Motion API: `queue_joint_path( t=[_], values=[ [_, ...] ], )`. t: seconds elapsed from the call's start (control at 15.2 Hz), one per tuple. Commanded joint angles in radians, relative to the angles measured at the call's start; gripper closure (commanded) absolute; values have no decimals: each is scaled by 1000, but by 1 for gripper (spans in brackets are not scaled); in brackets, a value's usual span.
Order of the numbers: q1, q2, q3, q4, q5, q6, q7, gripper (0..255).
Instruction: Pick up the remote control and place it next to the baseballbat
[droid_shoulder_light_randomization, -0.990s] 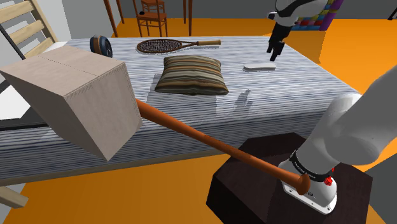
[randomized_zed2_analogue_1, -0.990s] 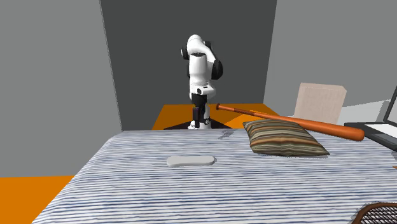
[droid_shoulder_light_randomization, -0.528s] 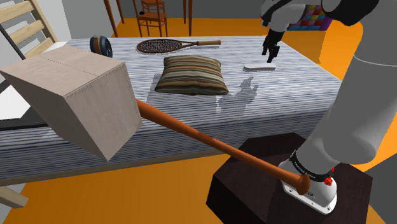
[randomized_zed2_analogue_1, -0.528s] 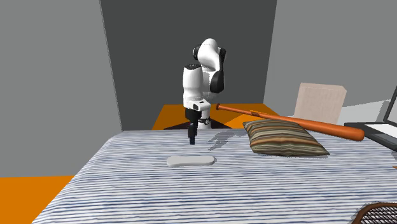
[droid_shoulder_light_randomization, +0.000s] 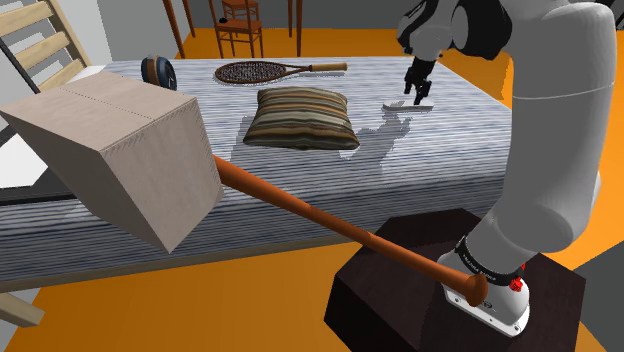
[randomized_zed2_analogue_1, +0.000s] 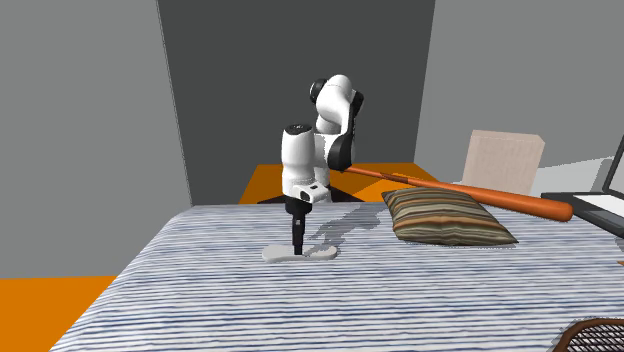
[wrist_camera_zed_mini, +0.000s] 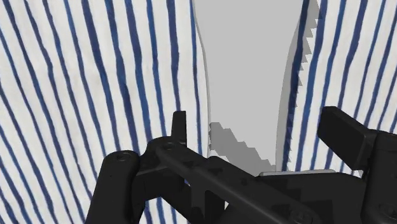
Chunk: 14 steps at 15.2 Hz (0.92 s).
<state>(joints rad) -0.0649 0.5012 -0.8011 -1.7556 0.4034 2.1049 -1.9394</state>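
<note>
The remote control (droid_shoulder_light_randomization: 410, 104) is a flat pale grey slab lying on the striped bed cover (droid_shoulder_light_randomization: 440, 140); it lies near the bed's left side in the second exterior view (randomized_zed2_analogue_1: 318, 253). My gripper (droid_shoulder_light_randomization: 415, 88) points straight down onto it (randomized_zed2_analogue_1: 297, 248). In the wrist view my gripper (wrist_camera_zed_mini: 261, 127) stands open, one black finger on each side of the remote control (wrist_camera_zed_mini: 248, 70), neither clasping it. The orange baseball bat (droid_shoulder_light_randomization: 330, 225) slants from under the cardboard box (droid_shoulder_light_randomization: 115, 150) to the stand, and its thick end pokes past the pillow (randomized_zed2_analogue_1: 470, 193).
A striped pillow (droid_shoulder_light_randomization: 300, 118) lies mid-bed between remote and bat. A tennis racket (droid_shoulder_light_randomization: 270, 71) and a dark round object (droid_shoulder_light_randomization: 158, 72) sit at the far side. A laptop (randomized_zed2_analogue_1: 605, 205) is at the second exterior view's right edge. Wooden chairs (droid_shoulder_light_randomization: 240, 25) stand beyond the bed.
The arm has swung out over the bed and come down, bringing the gripper from above the near edge to directly over the remote control. The remote has not moved.
</note>
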Motion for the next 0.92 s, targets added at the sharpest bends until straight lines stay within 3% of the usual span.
queue_joint_path(
  t=[0.0,0.73,0.79,0.86],
  values=[
    [-8,17,10,-6,14,20,-10,0],
    [-16,35,22,-16,30,44,-19,0],
    [-16,35,22,-16,30,44,-19,255],
    [-16,35,22,-16,30,44,-19,255]
  ],
)
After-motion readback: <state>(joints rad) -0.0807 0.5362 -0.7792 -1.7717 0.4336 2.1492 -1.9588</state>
